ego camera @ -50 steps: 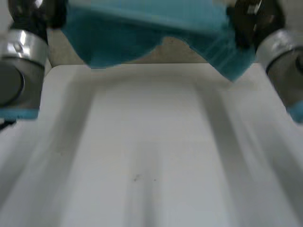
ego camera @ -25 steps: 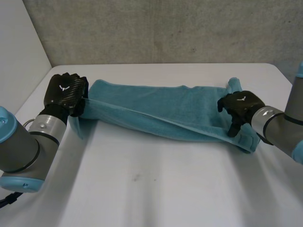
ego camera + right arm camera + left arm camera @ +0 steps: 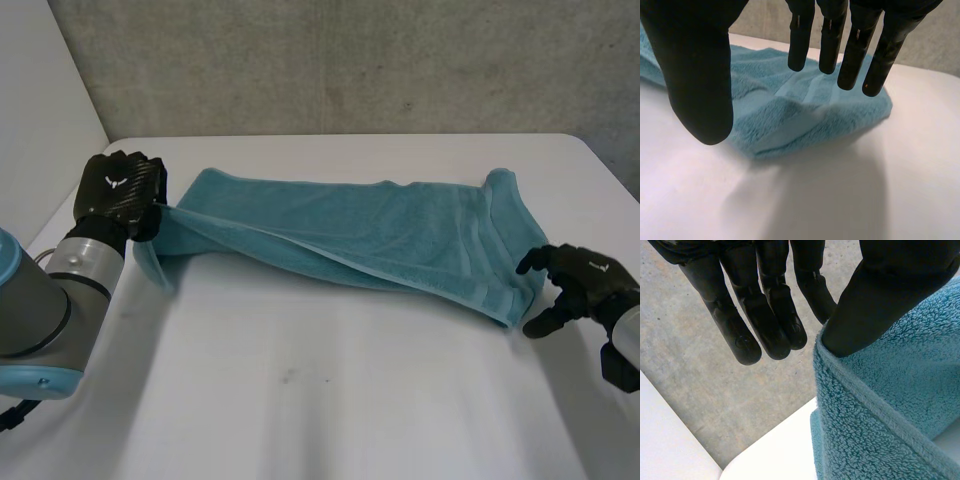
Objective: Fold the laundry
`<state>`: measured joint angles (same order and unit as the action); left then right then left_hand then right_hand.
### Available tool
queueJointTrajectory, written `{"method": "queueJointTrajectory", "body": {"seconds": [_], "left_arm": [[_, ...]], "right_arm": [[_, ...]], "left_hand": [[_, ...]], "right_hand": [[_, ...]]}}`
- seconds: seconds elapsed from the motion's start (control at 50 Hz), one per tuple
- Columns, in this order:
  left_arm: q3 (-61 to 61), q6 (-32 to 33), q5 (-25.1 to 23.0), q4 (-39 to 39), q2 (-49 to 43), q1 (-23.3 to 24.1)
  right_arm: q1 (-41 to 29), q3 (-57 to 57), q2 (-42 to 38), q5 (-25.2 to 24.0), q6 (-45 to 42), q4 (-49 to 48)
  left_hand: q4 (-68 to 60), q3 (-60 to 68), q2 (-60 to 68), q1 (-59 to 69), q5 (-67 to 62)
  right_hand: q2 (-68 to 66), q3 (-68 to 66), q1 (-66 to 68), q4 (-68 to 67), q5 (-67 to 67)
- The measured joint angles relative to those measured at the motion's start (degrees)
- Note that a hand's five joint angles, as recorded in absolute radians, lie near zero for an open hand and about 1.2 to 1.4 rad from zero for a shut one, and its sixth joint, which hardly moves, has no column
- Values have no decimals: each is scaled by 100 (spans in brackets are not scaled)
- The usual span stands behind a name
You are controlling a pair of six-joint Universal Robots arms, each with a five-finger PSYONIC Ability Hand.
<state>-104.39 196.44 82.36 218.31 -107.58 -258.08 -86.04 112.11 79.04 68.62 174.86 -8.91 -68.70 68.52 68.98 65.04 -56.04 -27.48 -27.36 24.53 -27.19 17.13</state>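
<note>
white surface (image 3: 330,400). teal towel (image 3: 380,235): soft, limp, light; grip corners. left hand (image 3: 118,190) gripping left end; right hand (image 3: 580,280) spread, empty.

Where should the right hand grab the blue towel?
Take the towel at its near right corner, coming in from the right: its folded layers end there in a thick edge on the table, just beside the open right hand.
</note>
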Motion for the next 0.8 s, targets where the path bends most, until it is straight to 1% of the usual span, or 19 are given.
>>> {"method": "queueJointTrajectory", "body": {"seconds": [0.08, 0.26, 0.5, 0.56, 0.58, 0.62, 0.64, 0.76, 0.8], "left_arm": [[-6, 0, 0, 0, -18, 1], [-12, 0, 0, 6, -55, 4], [-20, 0, 0, 10, -62, 6], [-20, 0, 0, 9, -62, 5], [-20, 0, 0, 8, -63, 4], [-20, 0, -1, 8, -62, 4], [-21, 0, 0, 7, -62, 4], [-25, 0, -1, 2, -62, 4], [-27, 0, -1, 1, -62, 3]], "right_arm": [[18, 229, -117, -56, 88, -369], [-62, 322, -334, -31, 401, -997], [-606, 91, -926, 82, 598, -1562], [-730, -41, -1156, 203, 573, -1584], [-809, -147, -1325, 325, 552, -1589], [-838, -198, -1393, 383, 542, -1593], [-894, -312, -1539, 568, 511, -1612], [-899, -469, -1676, 1105, 350, -1772], [-881, -482, -1667, 1322, 227, -1890]], "left_hand": [[0, 0, 0, 0, 0], [0, 0, 0, 0, 0], [0, 0, 0, 0, 0], [0, 0, 0, 0, 0], [0, 0, 0, 0, 0], [0, 0, 0, 0, 0], [0, 0, 0, 0, 0], [0, 0, 0, 0, 1], [0, 0, 0, 0, 0]], "right_hand": [[0, 0, 0, 0, 0], [0, 0, 0, 0, 0], [0, 0, 0, 0, 0], [0, 0, 0, 0, 0], [0, -1, 0, -1, 1], [-2, -2, 0, -6, 8], [-2, -3, 0, -11, 8], [-556, -553, 341, -556, 469], [-1093, -1106, 838, -1112, 934]]}}
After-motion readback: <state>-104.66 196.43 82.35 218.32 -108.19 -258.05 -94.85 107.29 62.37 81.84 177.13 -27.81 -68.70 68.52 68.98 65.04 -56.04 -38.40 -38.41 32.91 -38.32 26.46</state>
